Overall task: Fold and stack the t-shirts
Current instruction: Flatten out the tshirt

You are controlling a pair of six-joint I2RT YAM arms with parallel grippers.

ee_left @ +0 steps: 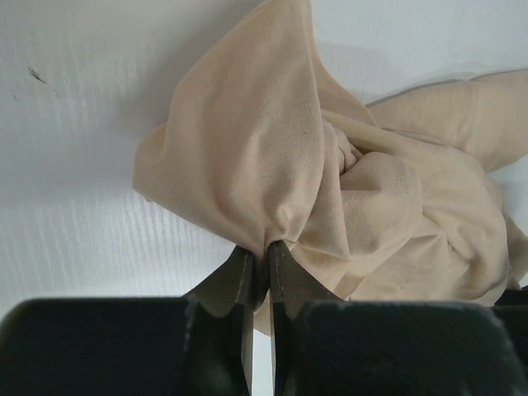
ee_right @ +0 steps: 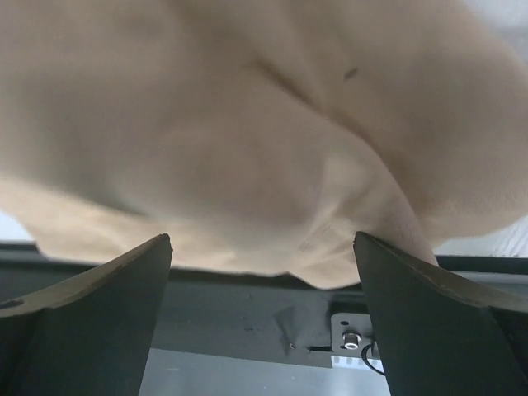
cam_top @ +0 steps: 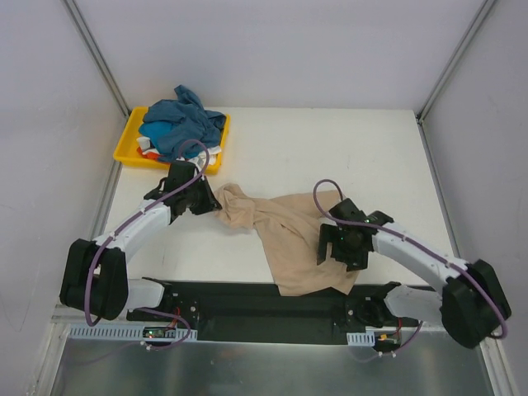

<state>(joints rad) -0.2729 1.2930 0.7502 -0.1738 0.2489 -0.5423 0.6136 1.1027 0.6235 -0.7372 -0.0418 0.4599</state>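
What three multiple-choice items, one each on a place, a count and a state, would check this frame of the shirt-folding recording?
1. Where is the yellow tray?
A) far left corner of the table
B) near right corner
C) between the arm bases

2. How many shirts lie outside the tray?
A) none
B) one
C) three

3. How is the left gripper?
A) open above the tray
B) open on bare table
C) shut on the beige shirt

Key:
1 A, the top view shows it there.
2 B, only the beige shirt lies on the table.
3 C, the left wrist view shows the fingers pinching its cloth.
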